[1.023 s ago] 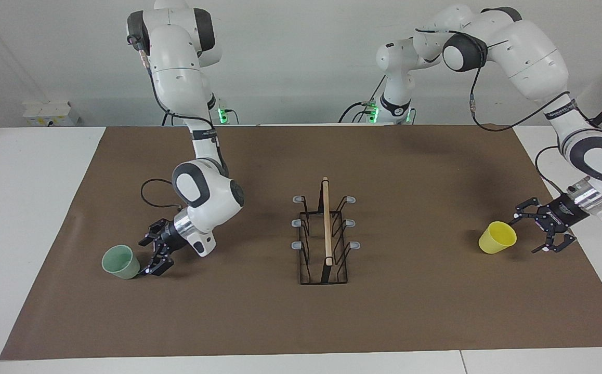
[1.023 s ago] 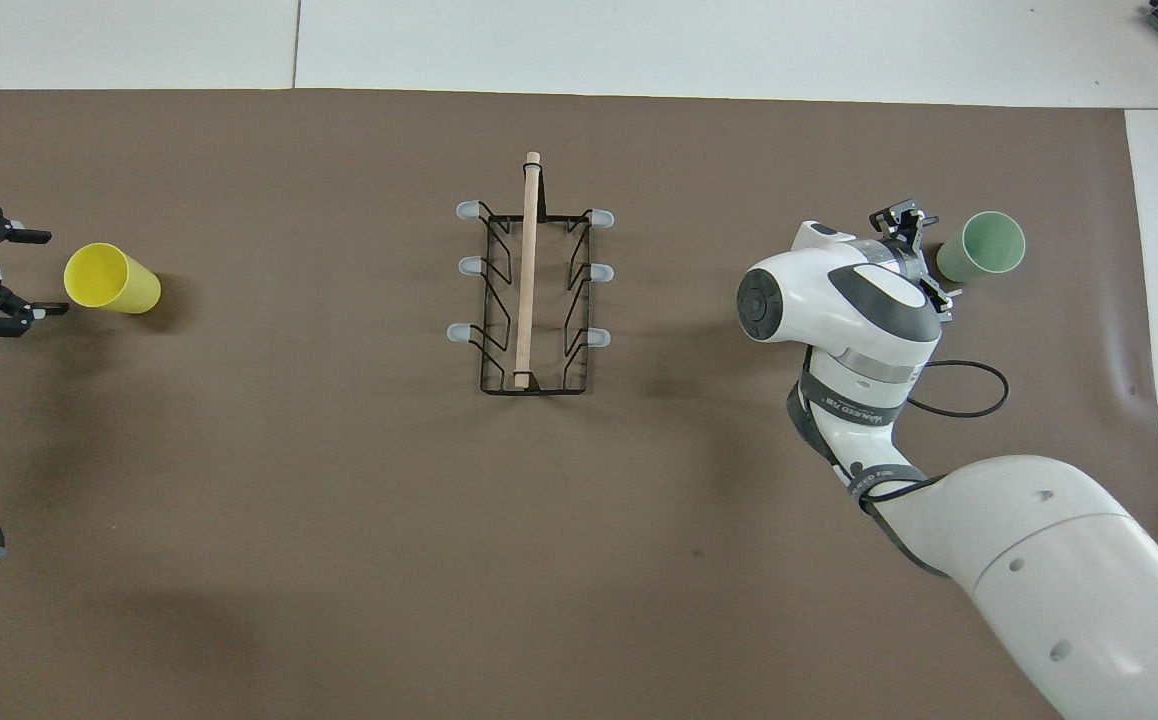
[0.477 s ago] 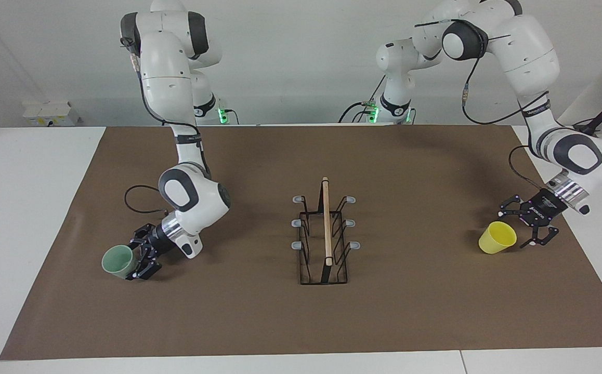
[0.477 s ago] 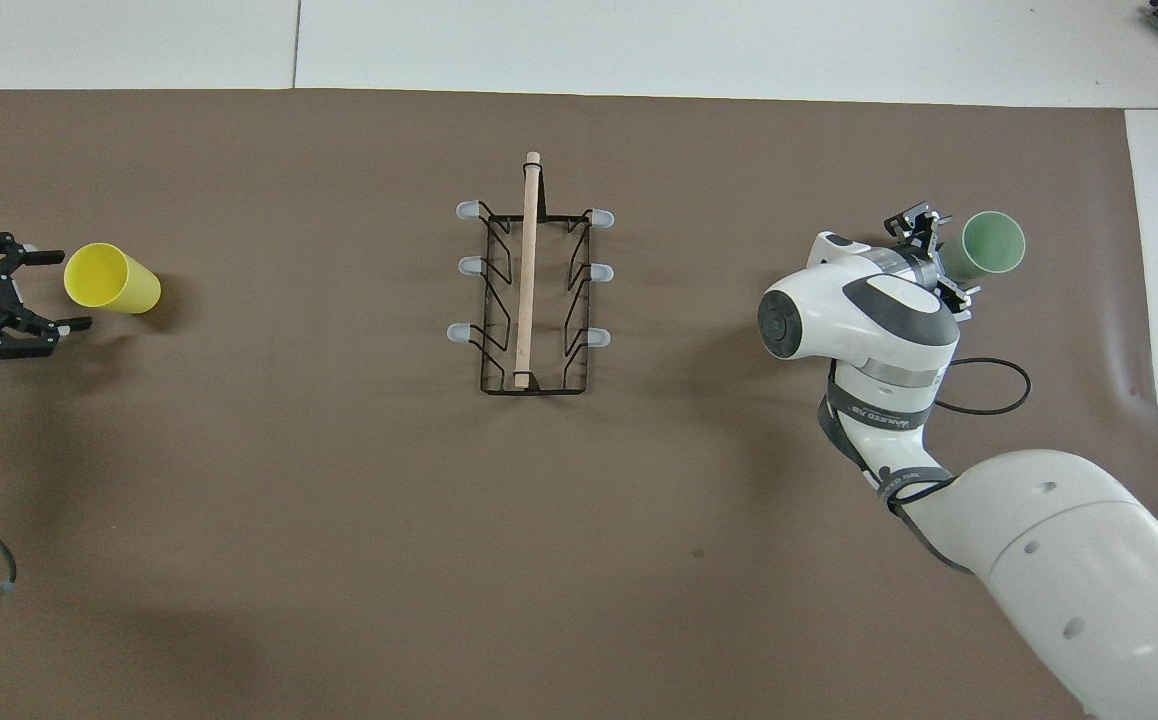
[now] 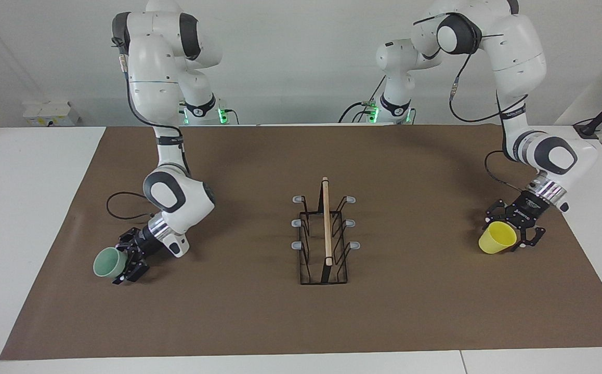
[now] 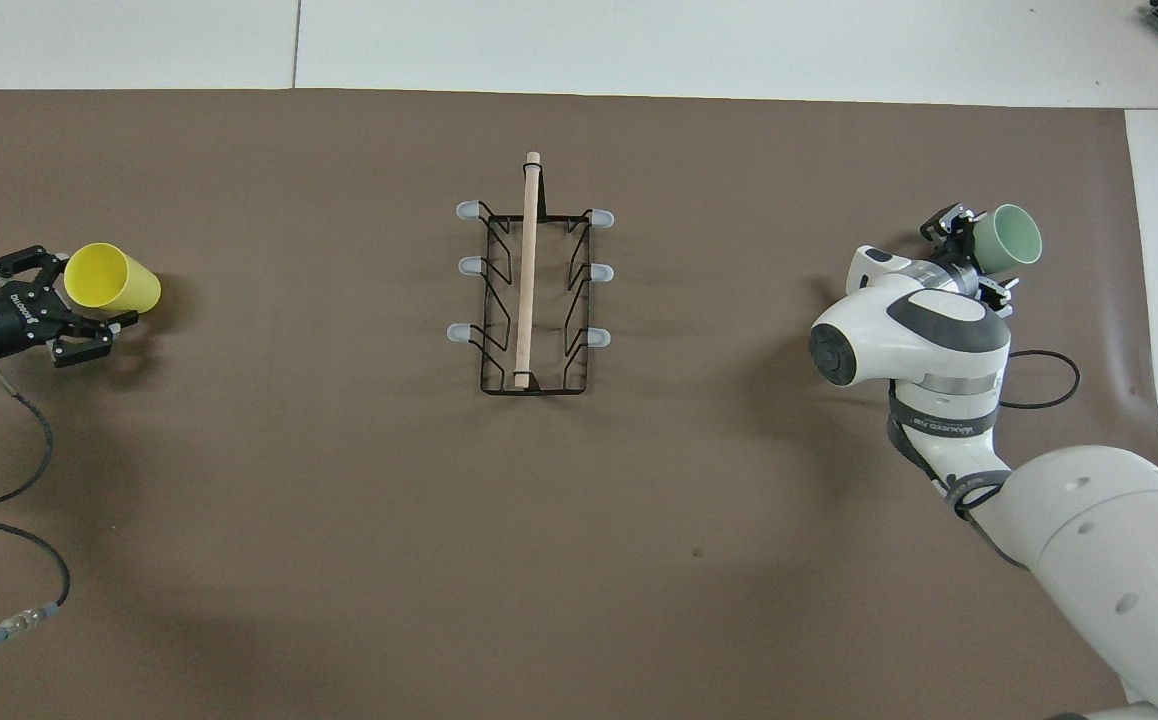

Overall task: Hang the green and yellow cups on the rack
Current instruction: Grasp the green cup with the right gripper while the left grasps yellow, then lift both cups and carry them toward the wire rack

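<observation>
Green cup (image 5: 107, 262): upright on the brown mat (image 5: 259, 322), toward right arm's end of table, mouth facing up. Well apart from rack.
Yellow cup (image 5: 497, 238): also upright on mat, toward left arm's end, mouth facing up. Well apart from rack.
Rack (image 5: 325, 236): mid-mat between the 2 cups, black wire frame, wooden rod along top, grey-tipped pegs 3 per side. All pegs bare, no cup hung.
Right gripper (image 5: 129, 255): low at green cup, fingers spread wide, one each side of cup's base end. Can't tell if pads actually touch cup; not clamped.
Left gripper (image 5: 511, 231): low at yellow cup, fingers spread wide, straddling cup below the rim. In overhead view, fingers (image 6: 91, 327) sit either side of cup. Not clamped; contact can't be told.
Mat: covers most of white table (image 5: 25, 176).
</observation>
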Controlling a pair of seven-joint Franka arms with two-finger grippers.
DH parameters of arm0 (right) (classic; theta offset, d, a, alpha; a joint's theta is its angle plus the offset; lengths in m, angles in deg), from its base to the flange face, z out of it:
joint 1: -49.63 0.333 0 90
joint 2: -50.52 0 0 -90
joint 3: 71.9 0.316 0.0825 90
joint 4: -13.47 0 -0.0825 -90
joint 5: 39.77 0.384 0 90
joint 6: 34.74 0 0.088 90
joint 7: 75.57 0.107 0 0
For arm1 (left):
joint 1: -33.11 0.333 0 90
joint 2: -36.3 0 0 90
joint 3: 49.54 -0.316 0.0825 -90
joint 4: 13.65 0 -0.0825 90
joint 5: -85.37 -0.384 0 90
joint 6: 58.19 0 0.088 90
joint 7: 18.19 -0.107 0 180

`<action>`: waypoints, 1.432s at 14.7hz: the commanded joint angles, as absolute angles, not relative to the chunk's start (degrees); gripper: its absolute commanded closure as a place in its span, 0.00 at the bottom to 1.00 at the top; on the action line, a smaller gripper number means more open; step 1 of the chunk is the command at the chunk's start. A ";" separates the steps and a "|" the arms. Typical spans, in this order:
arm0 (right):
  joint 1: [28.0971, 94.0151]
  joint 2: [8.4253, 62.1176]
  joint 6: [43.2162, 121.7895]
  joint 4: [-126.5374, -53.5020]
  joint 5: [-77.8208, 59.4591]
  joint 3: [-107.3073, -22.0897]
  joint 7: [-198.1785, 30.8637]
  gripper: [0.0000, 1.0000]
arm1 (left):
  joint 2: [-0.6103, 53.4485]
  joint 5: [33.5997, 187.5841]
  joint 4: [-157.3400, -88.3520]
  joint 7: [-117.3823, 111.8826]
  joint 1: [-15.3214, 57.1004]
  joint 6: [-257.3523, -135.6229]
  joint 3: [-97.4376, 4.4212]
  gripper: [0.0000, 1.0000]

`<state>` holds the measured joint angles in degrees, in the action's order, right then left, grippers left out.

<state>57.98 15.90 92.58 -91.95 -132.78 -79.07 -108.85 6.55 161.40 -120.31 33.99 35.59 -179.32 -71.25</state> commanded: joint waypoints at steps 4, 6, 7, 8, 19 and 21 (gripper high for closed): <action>57.10 16.51 93.31 -93.49 -135.75 -78.67 -104.84 1.00 | 8.18 164.91 -122.81 33.14 32.76 -184.84 -71.16 0.00; 57.19 16.51 93.40 -93.06 -135.75 -78.67 -105.36 1.00 | 8.00 164.82 -122.46 31.83 32.14 -185.10 -71.16 0.00; 57.54 16.60 93.05 -92.79 -135.75 -78.67 -106.50 1.00 | 8.00 164.82 -122.37 30.60 31.62 -185.45 -71.16 0.00; 57.72 16.86 93.05 -92.79 -135.66 -78.67 -108.42 1.00 | 7.92 164.82 -122.19 30.06 31.44 -186.24 -71.07 0.00; 57.89 30.91 91.74 -93.05 -93.34 -78.58 -125.40 1.00 | 8.53 153.24 -113.42 30.06 29.15 -190.21 -69.49 1.00; 58.68 32.94 87.89 -92.97 -84.21 -78.49 -125.23 1.00 | 9.58 150.07 -111.74 30.15 28.80 -190.03 -69.14 1.00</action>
